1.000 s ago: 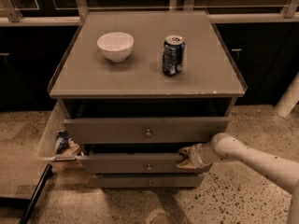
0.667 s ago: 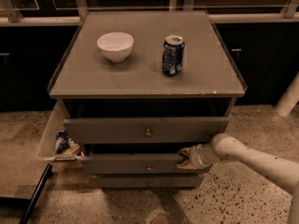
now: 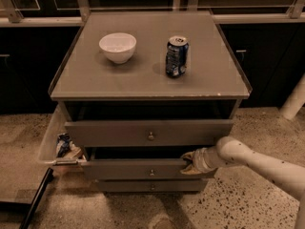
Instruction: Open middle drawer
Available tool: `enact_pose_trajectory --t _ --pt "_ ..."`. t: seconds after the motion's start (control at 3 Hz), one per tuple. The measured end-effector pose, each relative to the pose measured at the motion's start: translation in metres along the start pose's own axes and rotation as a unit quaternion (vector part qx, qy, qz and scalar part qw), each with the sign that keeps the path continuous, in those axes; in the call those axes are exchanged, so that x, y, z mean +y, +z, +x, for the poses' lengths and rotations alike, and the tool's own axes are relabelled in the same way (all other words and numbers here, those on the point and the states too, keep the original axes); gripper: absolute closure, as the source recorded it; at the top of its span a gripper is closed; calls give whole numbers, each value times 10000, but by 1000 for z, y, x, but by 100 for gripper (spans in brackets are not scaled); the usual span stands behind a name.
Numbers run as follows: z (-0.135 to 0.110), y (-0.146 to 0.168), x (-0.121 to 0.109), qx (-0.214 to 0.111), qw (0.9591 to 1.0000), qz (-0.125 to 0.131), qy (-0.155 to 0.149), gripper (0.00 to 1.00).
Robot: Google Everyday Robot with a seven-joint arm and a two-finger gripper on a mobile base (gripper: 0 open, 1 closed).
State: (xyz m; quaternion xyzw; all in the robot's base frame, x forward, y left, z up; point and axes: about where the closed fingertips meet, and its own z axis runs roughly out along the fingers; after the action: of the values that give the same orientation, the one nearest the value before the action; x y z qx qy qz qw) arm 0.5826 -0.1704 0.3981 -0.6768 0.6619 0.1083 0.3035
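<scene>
The grey cabinet (image 3: 143, 78) has three drawers. The middle drawer (image 3: 133, 170) has a low flat front with a small round knob (image 3: 151, 172) and stands pulled out a little, with a dark gap above it. My gripper (image 3: 190, 162) is at the right end of this drawer's top edge, touching the front, and its white arm (image 3: 257, 162) reaches in from the lower right. The taller top drawer (image 3: 119, 133) also stands pulled out. The narrow bottom drawer (image 3: 152, 186) is closed.
A white bowl (image 3: 117, 46) and a blue soda can (image 3: 176, 56) stand on the cabinet top. A clear bin (image 3: 50, 142) with snack bags (image 3: 66, 147) hangs on the cabinet's left side. A white post (image 3: 294, 99) stands at the right. The floor is speckled.
</scene>
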Motion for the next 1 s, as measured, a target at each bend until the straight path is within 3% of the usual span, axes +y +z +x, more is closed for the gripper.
enact_pose_trajectory --t 0.33,0.67,1.0 --pt "2 -8 23 -189 9998 -92 66 88" --pt "2 -18 43 -398 9990 -137 121 100" --pt "0 -17 43 -403 9990 -137 123 100"
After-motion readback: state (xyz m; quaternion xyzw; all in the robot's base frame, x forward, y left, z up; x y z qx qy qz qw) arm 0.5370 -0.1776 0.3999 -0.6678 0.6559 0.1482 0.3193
